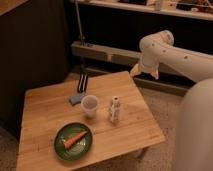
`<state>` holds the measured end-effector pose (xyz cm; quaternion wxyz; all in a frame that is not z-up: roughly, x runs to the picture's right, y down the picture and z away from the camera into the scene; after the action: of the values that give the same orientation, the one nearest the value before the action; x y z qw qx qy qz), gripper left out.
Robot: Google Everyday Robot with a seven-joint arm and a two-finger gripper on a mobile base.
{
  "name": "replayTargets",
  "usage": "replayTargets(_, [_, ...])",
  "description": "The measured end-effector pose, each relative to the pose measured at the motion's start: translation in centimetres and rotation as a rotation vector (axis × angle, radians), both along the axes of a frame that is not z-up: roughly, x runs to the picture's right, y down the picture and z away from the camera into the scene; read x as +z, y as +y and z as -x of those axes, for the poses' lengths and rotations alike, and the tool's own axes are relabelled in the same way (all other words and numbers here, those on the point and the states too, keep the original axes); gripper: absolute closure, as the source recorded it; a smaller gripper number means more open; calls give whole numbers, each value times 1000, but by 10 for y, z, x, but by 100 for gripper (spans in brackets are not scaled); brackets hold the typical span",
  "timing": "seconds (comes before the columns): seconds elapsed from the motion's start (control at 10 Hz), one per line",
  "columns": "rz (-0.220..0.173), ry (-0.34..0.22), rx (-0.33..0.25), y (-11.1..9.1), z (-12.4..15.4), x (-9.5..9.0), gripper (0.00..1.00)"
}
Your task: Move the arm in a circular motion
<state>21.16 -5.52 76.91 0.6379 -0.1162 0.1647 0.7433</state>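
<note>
Arm: one white arm, upper right of frame.
Tool: one tool at the arm's lower end, upper right; grip open.
Table: one table carrying one cup, one bottle, one green plate, one carrot.

"What sits by the gripper?"
"A blue pad well away from it, on the table. Bottle nearer, cup past that. Plate with carrot farthest."
</note>
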Motion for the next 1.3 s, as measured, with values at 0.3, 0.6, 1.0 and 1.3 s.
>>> replayTargets(0.3, [43,11,19,59,15,-48,20])
replayTargets(0.6, [108,32,33,121,35,-96,20])
replayTargets(1.0, [172,-22,-66,190,93,-142,20])
replayTargets(1.3, [146,-114,-209,196,161,-142,20])
